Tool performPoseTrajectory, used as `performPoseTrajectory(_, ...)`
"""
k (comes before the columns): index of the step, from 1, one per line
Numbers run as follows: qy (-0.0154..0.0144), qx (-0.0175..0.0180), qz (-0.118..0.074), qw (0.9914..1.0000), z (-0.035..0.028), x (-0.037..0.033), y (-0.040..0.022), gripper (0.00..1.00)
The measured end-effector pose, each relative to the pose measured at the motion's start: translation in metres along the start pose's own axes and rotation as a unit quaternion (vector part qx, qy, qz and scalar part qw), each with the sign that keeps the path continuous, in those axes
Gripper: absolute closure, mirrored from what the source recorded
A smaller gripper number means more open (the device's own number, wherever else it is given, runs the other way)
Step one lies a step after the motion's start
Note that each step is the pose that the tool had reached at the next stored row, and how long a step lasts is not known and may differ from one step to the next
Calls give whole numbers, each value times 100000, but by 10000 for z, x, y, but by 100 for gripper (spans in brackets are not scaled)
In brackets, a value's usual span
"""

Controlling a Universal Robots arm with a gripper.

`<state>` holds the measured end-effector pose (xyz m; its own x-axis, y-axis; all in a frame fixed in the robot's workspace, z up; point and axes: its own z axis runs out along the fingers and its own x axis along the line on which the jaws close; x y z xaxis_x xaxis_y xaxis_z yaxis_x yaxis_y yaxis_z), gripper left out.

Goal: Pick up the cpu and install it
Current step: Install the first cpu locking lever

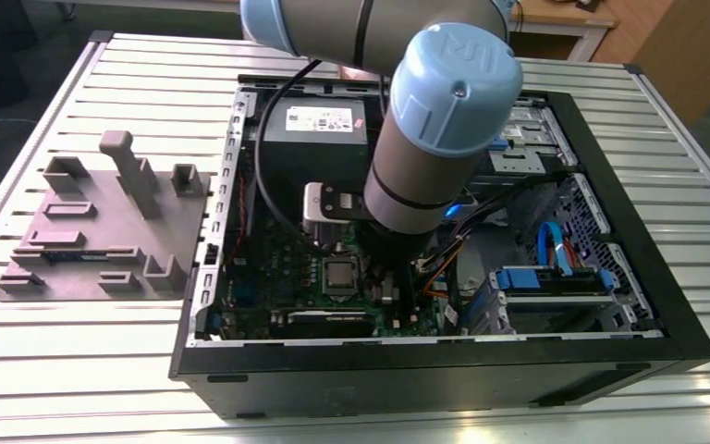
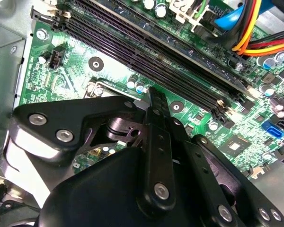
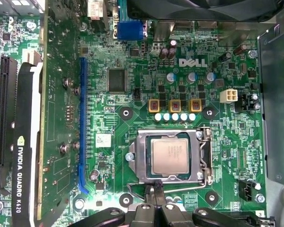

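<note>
A pale slatted bench (image 1: 108, 370) holds an open black computer case (image 1: 454, 370). Low in the middle of the first wrist view, the cpu (image 3: 170, 158) sits flat in its socket (image 3: 141, 161) on the green motherboard (image 3: 146, 61). The gripper (image 3: 156, 191) hangs just beside the socket's edge, jaws pressed together and holding nothing.

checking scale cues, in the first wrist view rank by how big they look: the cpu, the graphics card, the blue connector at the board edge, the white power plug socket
1. graphics card, largest by far, though it stands nearer the camera
2. cpu
3. blue connector
4. white power plug socket, smallest
</note>
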<state>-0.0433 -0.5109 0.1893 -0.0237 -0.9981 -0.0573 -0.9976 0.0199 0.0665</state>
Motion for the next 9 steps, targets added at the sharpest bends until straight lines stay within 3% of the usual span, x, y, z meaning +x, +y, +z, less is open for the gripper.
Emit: performPoseTrajectory(9,-258,40,-21,100000,9,1,-8,90)
